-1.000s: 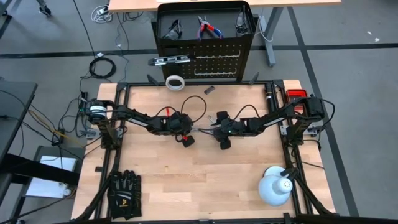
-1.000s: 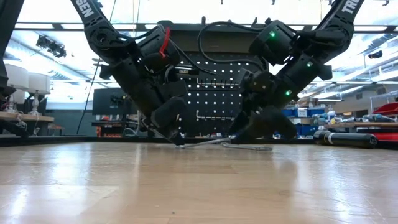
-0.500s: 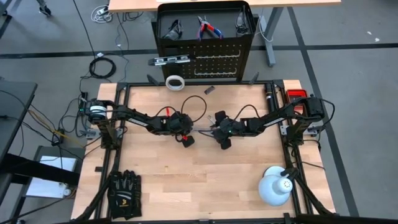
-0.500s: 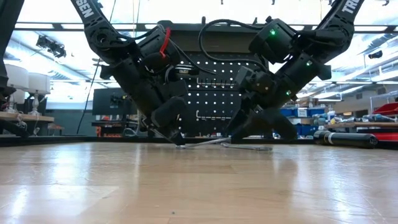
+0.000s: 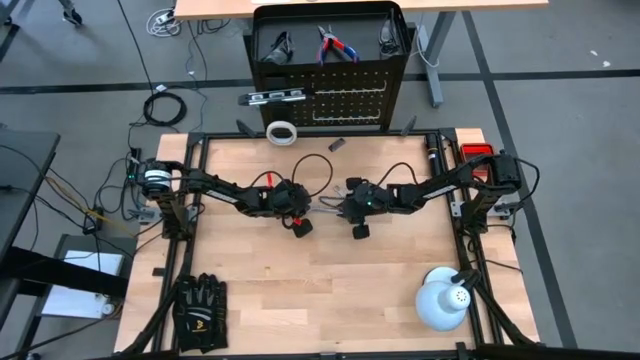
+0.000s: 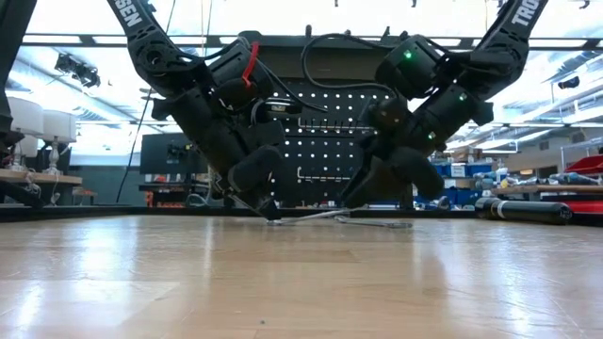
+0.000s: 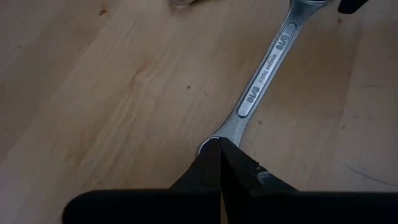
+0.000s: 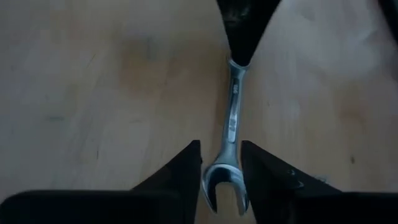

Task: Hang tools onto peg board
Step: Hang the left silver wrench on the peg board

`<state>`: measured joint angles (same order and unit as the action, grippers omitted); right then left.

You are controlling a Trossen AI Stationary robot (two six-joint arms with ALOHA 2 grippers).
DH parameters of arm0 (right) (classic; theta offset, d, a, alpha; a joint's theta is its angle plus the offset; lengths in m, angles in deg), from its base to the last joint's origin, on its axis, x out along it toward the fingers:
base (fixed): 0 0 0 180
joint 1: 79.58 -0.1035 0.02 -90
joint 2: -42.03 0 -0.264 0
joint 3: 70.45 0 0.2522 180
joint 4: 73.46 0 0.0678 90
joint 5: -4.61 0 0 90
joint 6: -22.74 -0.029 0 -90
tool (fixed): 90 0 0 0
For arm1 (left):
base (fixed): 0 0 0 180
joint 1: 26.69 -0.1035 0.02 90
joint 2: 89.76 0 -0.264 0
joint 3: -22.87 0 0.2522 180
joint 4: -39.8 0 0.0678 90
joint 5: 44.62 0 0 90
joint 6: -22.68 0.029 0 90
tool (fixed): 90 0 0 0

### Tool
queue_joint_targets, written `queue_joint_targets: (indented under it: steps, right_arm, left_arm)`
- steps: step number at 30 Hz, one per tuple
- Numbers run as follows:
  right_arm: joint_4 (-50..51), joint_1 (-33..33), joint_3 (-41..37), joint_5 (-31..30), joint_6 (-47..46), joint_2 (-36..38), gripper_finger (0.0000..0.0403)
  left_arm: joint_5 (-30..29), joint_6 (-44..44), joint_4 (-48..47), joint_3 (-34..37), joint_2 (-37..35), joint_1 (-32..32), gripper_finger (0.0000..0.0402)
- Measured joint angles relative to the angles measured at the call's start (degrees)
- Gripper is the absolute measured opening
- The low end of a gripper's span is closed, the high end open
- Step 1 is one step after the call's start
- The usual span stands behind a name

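Note:
A silver wrench [image 5: 322, 208] lies at the middle of the wooden table, between my two grippers. My left gripper [image 7: 217, 146] is shut on one end of it. My right gripper [image 8: 221, 180] is open and low over the table. Its fingers stand on either side of the wrench's open-jaw end [image 8: 222, 179], apart from it. The black peg board [image 5: 330, 100] stands beyond the table's far edge. A dark level bar [image 5: 275, 97] hangs on it. Black-framed glasses [image 5: 278, 45] and red-handled pliers [image 5: 333, 45] lie in its top tray. A white tape roll [image 5: 282, 132] lies flat by the table's far edge. My left gripper pinches the wrench's end [image 7: 219, 134] between its two fingertips, at the end away from the open jaw. The fingers come slanting down from the table's left and lie along the wrench. The shaft [image 7: 264, 68] runs on over the wood toward my right gripper.
Black gloves [image 5: 198, 310] lie at the near left corner. A white dome lamp [image 5: 443, 298] stands at the near right. A small red box [image 5: 476, 152] sits at the far right edge. A slim silver piece [image 6: 377, 224] lies on the table under my right arm.
My right gripper has moved toward the table's left, closing in on the left gripper, and now straddles the wrench's open-jaw end. The left gripper and the wrench have kept still.

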<state>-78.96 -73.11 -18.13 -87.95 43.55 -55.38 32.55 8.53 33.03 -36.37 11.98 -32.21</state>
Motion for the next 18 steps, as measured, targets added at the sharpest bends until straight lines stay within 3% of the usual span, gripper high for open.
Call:
queue_joint_targets:
  steps: [10, 18]
  right_arm:
    - [2.3, 3.77, 0.0, 5.23, -6.82, 0.02, 0.0251]
    - [4.79, 3.93, 0.0, 6.94, -7.81, 0.0, 0.0263]
  left_arm:
    - [0.65, 0.4, 0.01, 0.0, 0.0, 0.02, 0.0]
    - [1.26, 1.52, 1.91, 0.09, 0.13, 0.02, 0.0]
